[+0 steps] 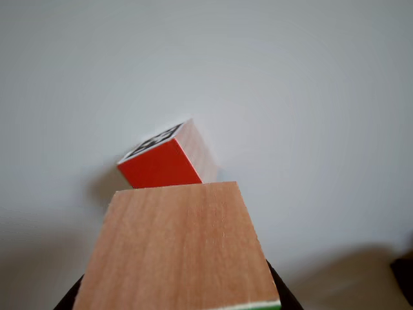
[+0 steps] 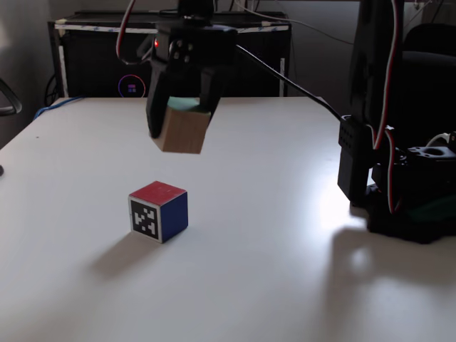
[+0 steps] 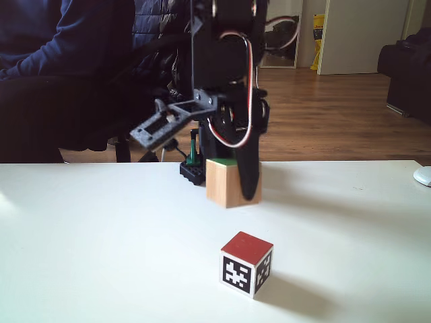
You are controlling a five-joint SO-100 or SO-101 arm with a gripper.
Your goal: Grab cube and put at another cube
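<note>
In the other view, the cube (image 1: 175, 248) takes up the lower centre of the picture, its wooden face toward the camera and a thin green strip at its bottom edge; dark gripper parts flank its lower corners. The red cube (image 1: 166, 158) lies on the white table (image 1: 310, 97) just past the cube's far edge and slightly left of its centre line, red face toward the camera and marker face on the side. In a fixed view, the gripper (image 2: 182, 117) hangs above the table with its jaws pinching the cube (image 2: 184, 130), which is tilted and clear of the surface, green face up between the fingers. The red cube (image 2: 159, 211) rests on the table (image 2: 285, 285) below the held cube and a little left of it in that picture; the two are apart, not touching. In another fixed view, the gripper (image 3: 229, 182) clamps the cube (image 3: 225, 182), one dark finger crossing its right face. The red cube (image 3: 246, 264) sits nearer the camera and slightly right in that picture, marker face forward. Judgement: the coming move turns on the offset between the held cube and the red cube; the gripper needs a short travel toward the red cube, then a descent. No containers are present on the table.
</note>
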